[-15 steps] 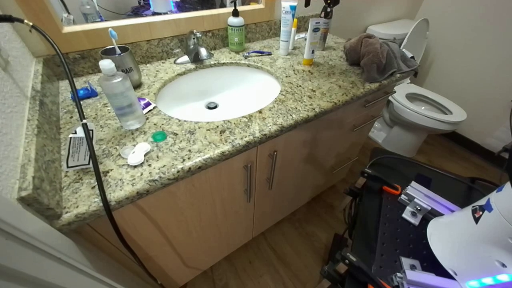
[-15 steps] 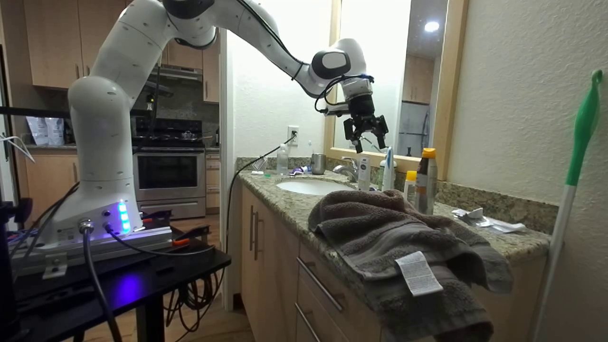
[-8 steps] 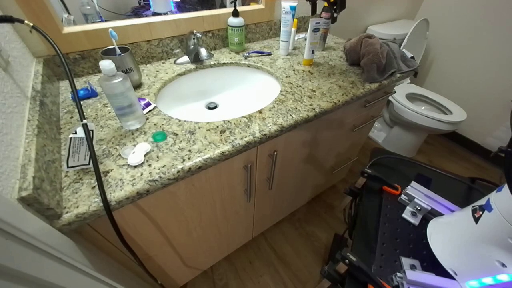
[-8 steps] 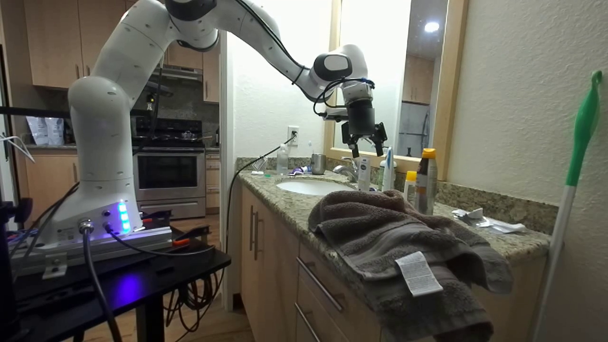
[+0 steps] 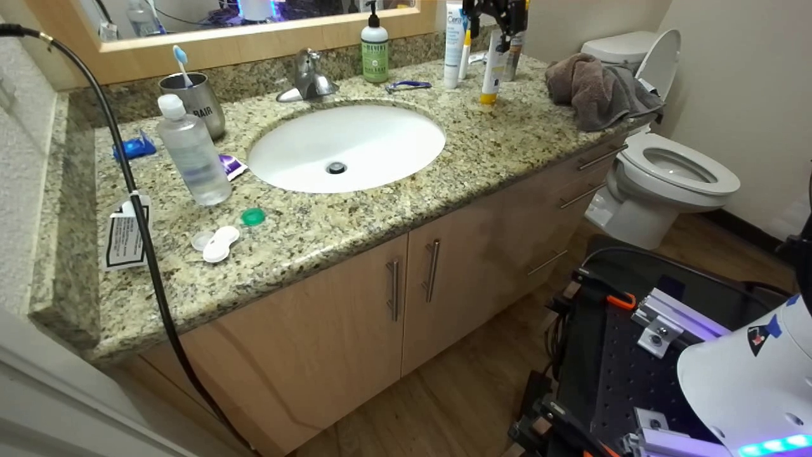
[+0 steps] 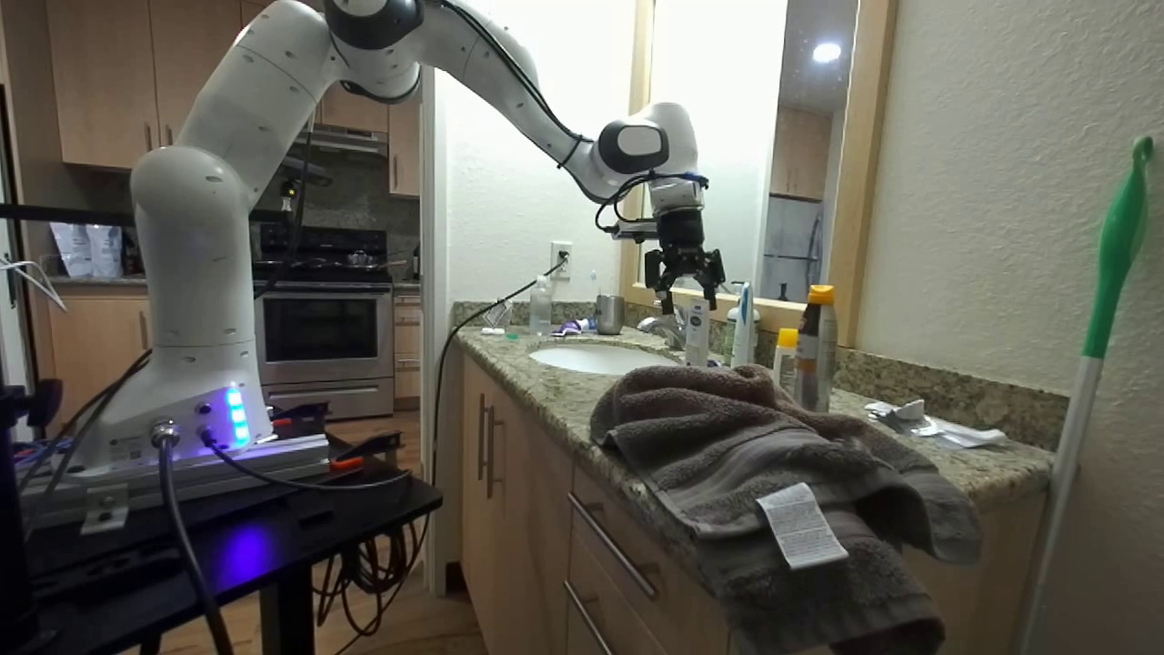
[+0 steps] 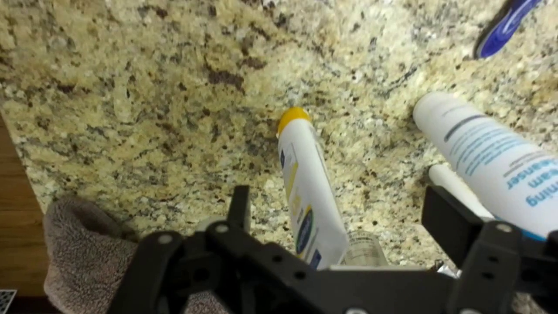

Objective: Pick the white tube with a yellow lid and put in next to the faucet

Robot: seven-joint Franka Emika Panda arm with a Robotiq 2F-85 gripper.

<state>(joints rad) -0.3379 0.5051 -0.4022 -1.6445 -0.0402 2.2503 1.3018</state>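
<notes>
Centre of the wrist view: the white tube (image 7: 305, 185) (inverted on its yellow lid (image 7: 294, 117)). The gripper (image 7: 338, 198), jaws parted and empty, is presumably spread to descend around it; the faucet (image 5: 309, 79), its destination, stands upper left in an exterior view.

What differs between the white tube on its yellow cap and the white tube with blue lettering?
The white tube with yellow cap looks shorter than the white tube with blue lettering, whose base is white. The yellow-capped tube shows between the black fingers in the wrist view; the blue-lettered tube, outside them. Both stand upright.
</notes>
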